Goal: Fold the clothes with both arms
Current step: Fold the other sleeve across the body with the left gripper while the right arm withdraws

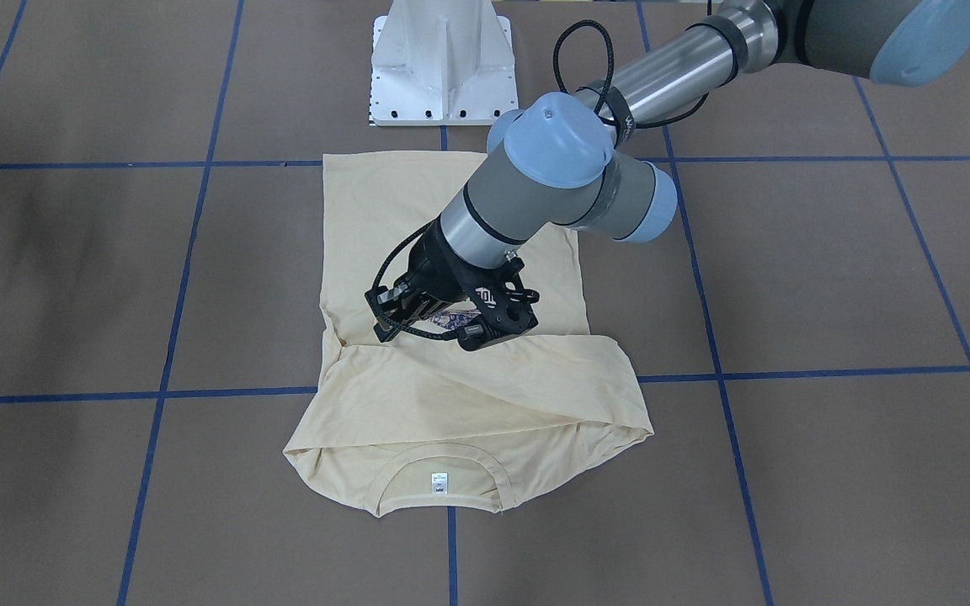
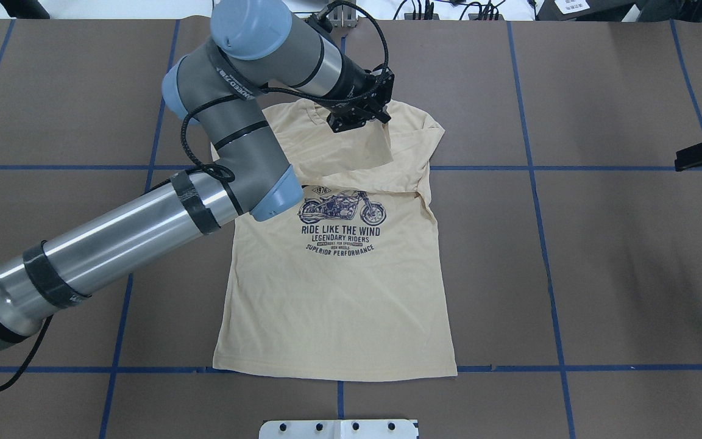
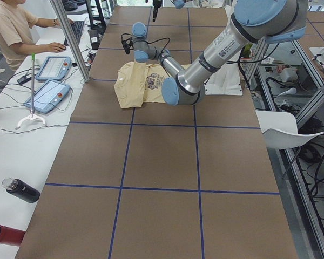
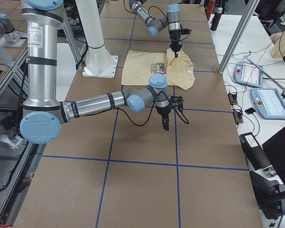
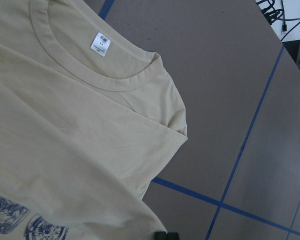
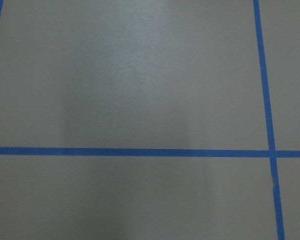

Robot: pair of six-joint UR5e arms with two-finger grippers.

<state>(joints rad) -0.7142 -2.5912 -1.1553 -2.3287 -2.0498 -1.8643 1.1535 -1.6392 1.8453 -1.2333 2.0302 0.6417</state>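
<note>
The cream-yellow T-shirt (image 2: 339, 292) lies front up on the brown table, its navy motorcycle print (image 2: 342, 228) showing and its sleeves folded in over the chest. Its collar end (image 1: 443, 492) with the white neck label (image 5: 100, 43) is on the far side from the robot. My left gripper (image 2: 360, 122) is over the upper chest, shut on a flap of the shirt's fabric that hangs below it (image 2: 357, 149). My right gripper (image 2: 701, 155) hovers over bare table well to the right, away from the shirt. Its fingers are open.
The white pedestal base (image 1: 443, 63) stands at the robot's table edge, by the shirt's hem. Blue tape lines (image 6: 140, 150) grid the brown table. An operator (image 3: 11, 27) with tablets sits along the far side, and bottles (image 3: 19, 190) lie there.
</note>
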